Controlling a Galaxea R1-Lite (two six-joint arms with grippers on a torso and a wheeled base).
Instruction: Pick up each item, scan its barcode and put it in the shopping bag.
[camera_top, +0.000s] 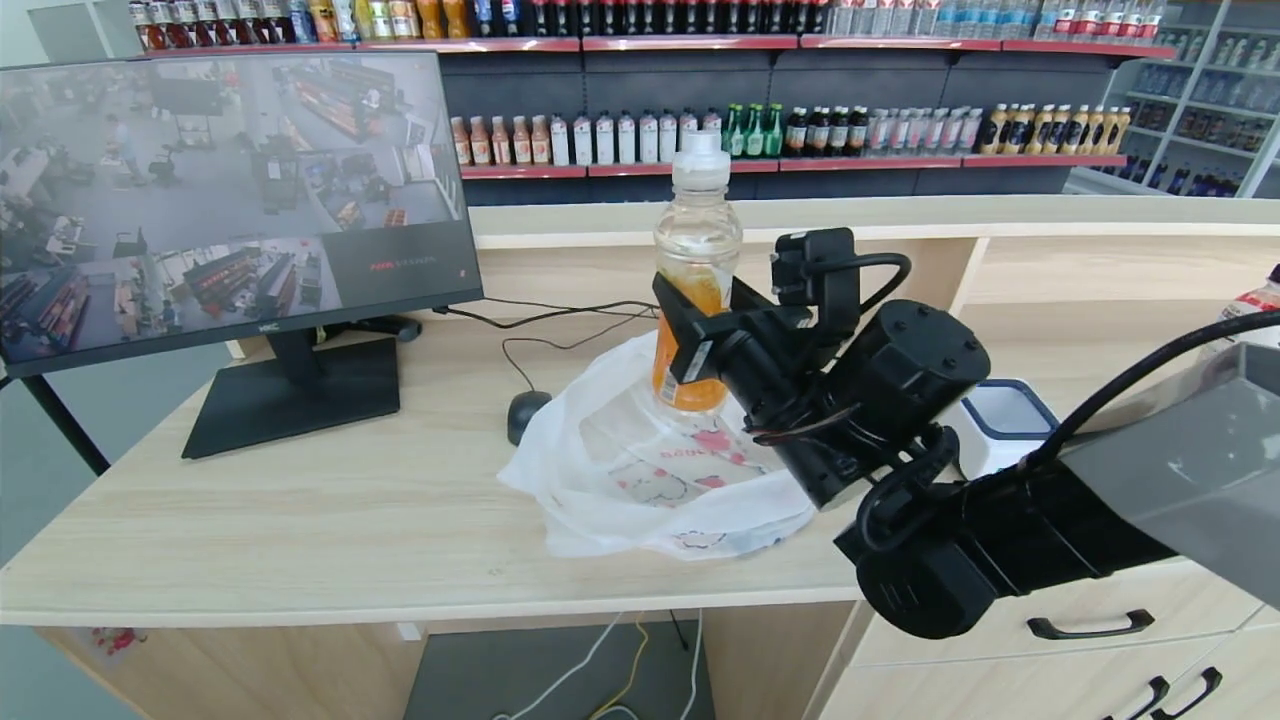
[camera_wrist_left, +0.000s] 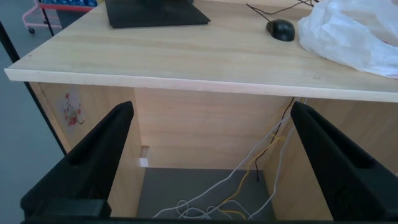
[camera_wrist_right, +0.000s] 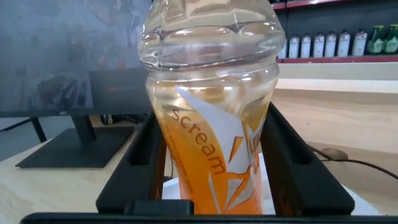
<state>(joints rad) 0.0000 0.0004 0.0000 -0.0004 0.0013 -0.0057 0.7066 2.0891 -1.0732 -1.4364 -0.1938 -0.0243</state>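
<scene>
Where drink shelves back the wooden counter, right jaws clasp a bottle over the bag; left jaws gape.

One orange bottle, one bag, one monitor (one mouse).

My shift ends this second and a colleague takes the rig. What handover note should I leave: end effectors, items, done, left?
Right end effector: shut on the orange drink bottle, held upright just over the shopping bag on the counter.
Left end effector: open, empty, low before the counter's front edge.
Done: bottle picked up; scan cannot be confirmed.
Left: lower the bottle into the bag, release; another bottle stands at the counter's right end.
</scene>
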